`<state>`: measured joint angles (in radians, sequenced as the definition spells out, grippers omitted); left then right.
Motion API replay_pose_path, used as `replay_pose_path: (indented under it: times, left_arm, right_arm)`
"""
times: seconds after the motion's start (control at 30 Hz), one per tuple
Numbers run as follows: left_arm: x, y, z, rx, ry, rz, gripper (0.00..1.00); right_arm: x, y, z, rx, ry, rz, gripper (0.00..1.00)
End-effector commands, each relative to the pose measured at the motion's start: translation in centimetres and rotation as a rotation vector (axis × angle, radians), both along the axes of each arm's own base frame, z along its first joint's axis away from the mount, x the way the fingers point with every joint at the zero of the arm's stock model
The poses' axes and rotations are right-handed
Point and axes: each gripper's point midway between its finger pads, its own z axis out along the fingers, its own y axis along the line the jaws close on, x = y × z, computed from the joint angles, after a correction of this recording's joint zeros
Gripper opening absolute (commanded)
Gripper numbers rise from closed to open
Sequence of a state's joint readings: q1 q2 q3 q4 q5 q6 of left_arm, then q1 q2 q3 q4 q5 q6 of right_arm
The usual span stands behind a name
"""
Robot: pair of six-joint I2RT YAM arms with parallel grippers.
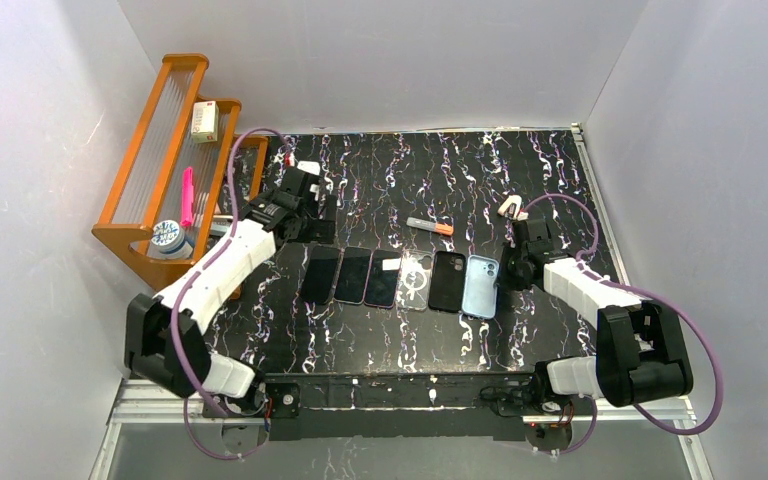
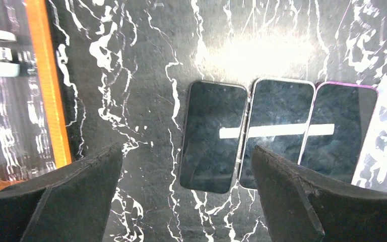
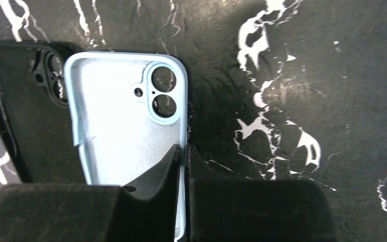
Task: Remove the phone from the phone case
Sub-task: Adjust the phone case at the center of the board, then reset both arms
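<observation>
Right claw [image 3: 184, 151] is nearest the lens in its wrist view, and we see it closed on the blue case [image 3: 116, 126]: one finger inside the shell, one outside, the case's right rim pinched between them. That case lies on the table [image 1: 380, 335] with its inside up and its camera cutouts at the far end from the fingers. Just beside it on the left is a black case [image 3: 15, 116], also inside up. In the top view a clear case [image 1: 417, 278] comes next in the same row. Then we get three phones side by side, screens up and out of any case: the purple-edged phone [image 2: 337, 131], the middle phone [image 2: 277, 133] and the left phone [image 2: 212, 136]. Left claw [image 2: 186, 151] is spread wide with nothing between its fingers, one finger over bare table and the other over the end of the middle phone. It is up in the air and touches nothing. Behind the row lies an orange pen [image 1: 430, 226]. At the table's far left stands an orange rack [image 1: 160, 150] holding a pink marker [image 1: 187, 195], a small box [image 1: 204, 121] and a round tub [image 1: 167, 238].
</observation>
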<state>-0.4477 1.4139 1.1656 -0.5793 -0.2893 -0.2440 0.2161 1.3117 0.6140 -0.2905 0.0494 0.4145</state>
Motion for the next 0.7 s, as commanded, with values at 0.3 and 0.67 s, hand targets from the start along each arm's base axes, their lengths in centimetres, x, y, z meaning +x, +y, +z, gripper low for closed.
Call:
replay_pose_path:
  times: [0.3, 0.67]
  left_arm:
    - [-3.4, 3.3, 11.4, -0.183, -0.394, 0.144, 0.98]
    - [-11.4, 11.2, 21.1, -0.224, -0.84, 0.294, 0.98]
  right_arm:
    - [1.3, 2.1, 6.9, 0.125, -0.162, 0.054, 0.61]
    - [-1.2, -4.3, 22.7, 0.013, -0.747, -0.166, 0.99]
